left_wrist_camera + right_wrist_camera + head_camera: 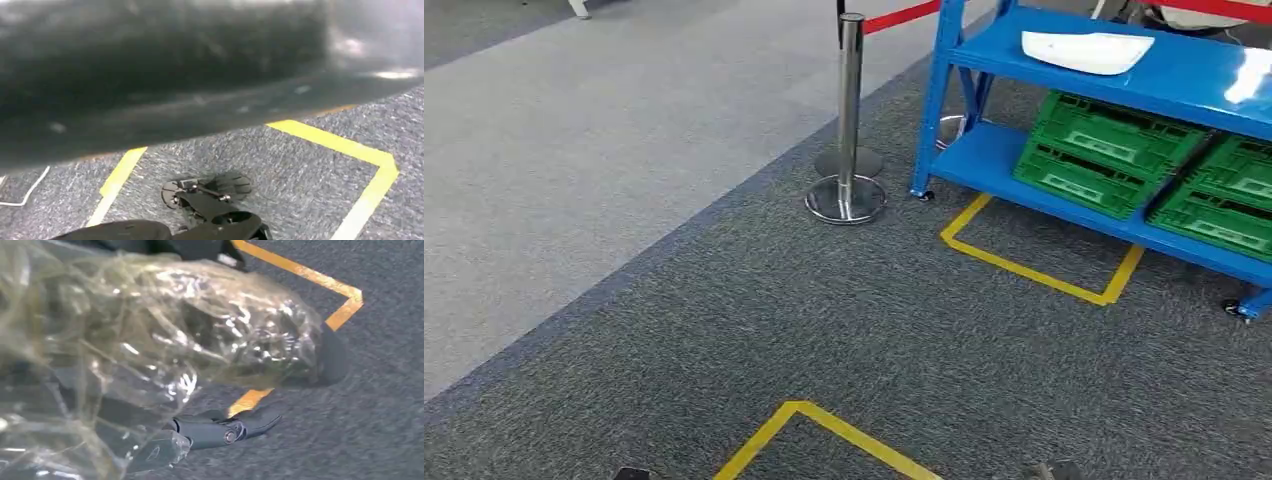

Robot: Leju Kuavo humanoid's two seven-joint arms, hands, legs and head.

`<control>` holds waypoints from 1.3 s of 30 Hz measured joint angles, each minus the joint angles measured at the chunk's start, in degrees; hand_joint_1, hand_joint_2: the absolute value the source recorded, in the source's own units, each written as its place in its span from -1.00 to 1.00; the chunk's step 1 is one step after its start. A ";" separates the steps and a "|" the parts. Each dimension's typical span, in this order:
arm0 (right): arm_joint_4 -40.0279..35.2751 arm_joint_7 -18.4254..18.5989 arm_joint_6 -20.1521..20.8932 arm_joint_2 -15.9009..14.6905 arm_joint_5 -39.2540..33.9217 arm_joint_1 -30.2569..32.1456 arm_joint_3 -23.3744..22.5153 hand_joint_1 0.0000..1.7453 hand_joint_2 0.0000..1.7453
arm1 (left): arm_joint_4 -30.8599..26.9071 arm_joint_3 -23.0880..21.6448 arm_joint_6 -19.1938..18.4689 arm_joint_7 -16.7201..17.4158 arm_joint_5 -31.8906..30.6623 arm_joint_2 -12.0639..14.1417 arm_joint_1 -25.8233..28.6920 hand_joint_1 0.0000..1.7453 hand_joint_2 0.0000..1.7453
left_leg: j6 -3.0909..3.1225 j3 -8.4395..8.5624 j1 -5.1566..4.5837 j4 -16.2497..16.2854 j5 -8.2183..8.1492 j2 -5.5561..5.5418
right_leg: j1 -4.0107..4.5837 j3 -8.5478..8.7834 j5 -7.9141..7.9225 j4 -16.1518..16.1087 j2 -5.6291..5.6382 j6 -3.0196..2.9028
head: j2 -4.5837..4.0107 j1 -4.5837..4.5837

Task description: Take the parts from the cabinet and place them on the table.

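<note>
Right hand [210, 432] grips a crinkled clear plastic bag of parts [165, 340], fingers [250, 424] curled beneath it, above dark grey carpet [390, 405] with yellow floor tape [310, 275]. Left hand: the wrist view is blurred and dark, so I cannot tell how its fingers lie. Ahead, right: blue cabinet [1184, 75] with a white tray [1089, 50] on its shelf, green crates [1104, 150] below, a chrome stanchion [849, 120] beside it.

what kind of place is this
Probably an indoor robot test or demo area, laid out like a small warehouse: a blue wheeled shelf rack holding green crates, yellow tape squares on grey carpet, and a roped stanchion.
</note>
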 joint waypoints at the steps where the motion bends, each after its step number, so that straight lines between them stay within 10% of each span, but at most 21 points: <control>1: 0.00 -0.04 0.00 0.07 -0.17 0.13 -0.20 -1.00 -1.00 | 0.00 0.00 -0.02 -0.09 -0.11 0.11 -0.18 -1.00 -1.00 | -0.46 -0.03 0.21 1.24 -1.20 -2.60 | -0.07 -0.08 0.09 -0.03 0.55 -0.18 | 0.00 -0.19; 2: 0.00 0.04 0.00 0.15 -0.28 0.04 -0.28 -1.00 -1.00 | 0.00 0.00 -0.09 -0.20 -0.20 0.07 -0.36 -1.00 -1.00 | -0.64 -1.30 0.33 4.44 -3.38 -4.61 | -0.12 -0.14 0.16 -0.02 1.05 -0.46 | 0.00 -0.44; 5: 0.00 0.18 -0.02 0.24 -0.24 -0.40 -0.50 -1.00 -1.00 | 0.00 -0.07 -0.24 -0.20 -0.83 0.04 -0.35 -1.00 -1.00 | -0.72 -7.28 0.39 17.30 -8.87 -6.10 | 0.13 -0.34 0.31 0.02 3.21 -0.82 | 0.00 -0.66; 7: 0.00 0.22 -0.02 0.26 -0.11 -0.43 -0.55 -1.00 -1.00 | 0.00 -0.15 -0.26 -0.13 -1.34 0.05 -0.56 -1.00 -1.00 | -0.18 -7.33 0.32 16.47 -6.48 -6.26 | 0.45 -0.28 0.37 0.03 4.72 -0.90 | 0.00 -0.66; 9: 0.00 -0.20 0.04 0.33 -0.15 -0.79 -0.59 -1.00 -1.00 | 0.00 -0.26 -0.26 0.04 -1.71 0.07 -1.28 -1.00 -1.00 | 0.98 -3.48 0.06 7.52 -0.71 -7.40 | 0.73 -0.15 0.52 0.03 6.32 -0.91 | 0.00 -0.63; 11: -0.04 -0.57 0.07 0.90 -0.13 -1.56 -0.61 -1.00 -1.00 | 0.00 -0.50 -0.26 0.20 -1.97 0.29 -2.00 -1.00 -1.00 | 2.58 -1.05 0.06 1.71 0.67 -12.06 | 0.96 -0.48 0.69 0.25 7.39 -0.58 | 0.00 -0.39; 15: 0.02 -0.70 0.07 0.79 -0.15 -1.83 -0.63 -1.00 -1.00 | 0.00 -0.87 -0.26 0.28 -2.04 0.13 -2.70 -1.00 -1.00 | 2.22 -0.56 0.09 -0.28 1.11 -9.97 | 0.46 -1.80 1.51 -0.28 10.16 0.99 | 0.00 -0.57; 18: 0.04 -0.72 0.09 0.76 -0.13 -2.25 -0.63 -1.00 -1.00 | -0.02 -1.14 -0.26 0.28 -2.04 0.02 -2.70 -1.00 -1.00 | 2.42 -0.25 0.33 -1.30 1.66 -7.40 | 0.50 -5.52 -3.48 7.36 3.27 1.51 | 0.00 0.15; 21: 0.04 -0.72 0.09 0.76 -0.15 -2.30 -0.63 -1.00 -1.00 | -0.02 -1.29 -0.26 0.39 -2.04 0.00 -2.58 -1.00 -1.00 | 2.40 -0.32 0.18 -1.24 1.56 -4.86 | -0.07 -10.10 -6.93 17.29 1.98 2.31 | 0.00 0.13; 23: 0.04 -0.72 0.04 0.74 -0.31 -2.19 -0.66 -1.00 -1.00 | -0.02 -1.46 -0.24 0.44 -2.04 -0.09 -2.65 -1.00 -1.00 | 2.10 -0.16 0.28 -1.19 1.36 -3.56 | -0.34 -7.30 -3.55 12.46 1.52 2.66 | 0.00 0.18; 25: 0.07 -0.72 -0.02 0.63 -0.48 -2.38 -0.76 -1.00 -1.00 | -0.02 -1.51 -0.20 0.66 -1.86 -0.24 -2.74 -1.00 -1.00 | 1.45 0.15 0.35 -0.89 0.93 -2.26 | -0.48 -1.20 0.78 1.81 -1.39 2.80 | 0.00 0.20; 26: 0.07 -0.72 0.00 0.66 -0.55 -2.69 -0.85 -1.00 -1.00 | -0.02 -1.51 -0.09 0.83 -1.77 -0.15 -2.73 -1.00 -1.00 | 0.91 0.12 -0.20 -0.56 0.53 -1.81 | 0.22 -0.06 -0.33 -0.20 -3.04 2.58 | 0.00 0.28; 30: 0.20 -0.70 0.02 0.55 -1.01 -2.19 -1.20 -1.00 -1.00 | -0.02 -1.55 0.07 1.09 -1.75 -0.22 -3.03 -1.00 -1.00 | 0.12 0.48 -0.16 -0.38 0.39 0.07 | 0.14 -0.39 0.13 0.02 -0.38 0.55 | 0.00 0.00; 33: 0.24 -0.70 0.04 0.52 -1.29 -2.47 -1.25 -1.00 -1.00 | -0.02 -1.64 -0.04 1.31 -2.04 -0.24 -3.03 -1.00 -1.00 | -0.83 -1.67 0.33 5.14 -4.10 -4.92 | -0.30 -0.43 0.54 -0.20 1.23 -0.48 | 0.00 -0.42; 36: 0.33 -0.70 0.09 0.50 -1.31 -2.49 -1.25 -1.00 -1.00 | -0.02 -1.88 -0.15 1.86 -2.47 -0.35 -2.55 -1.00 -1.00 | -0.86 -7.80 0.43 17.87 -8.75 -6.14 | -0.07 -0.64 0.66 -0.16 3.43 -0.79 | 0.00 -0.46; 39: 0.39 -0.70 0.09 0.50 -1.31 -2.39 -1.25 -1.00 -1.00 | -0.02 -2.08 -0.24 1.95 -2.58 -0.41 -2.52 -1.00 -1.00 | 0.02 -4.90 0.36 10.68 -2.47 -6.77 | 0.14 -0.49 0.73 -0.10 5.52 -0.74 | 0.00 -0.46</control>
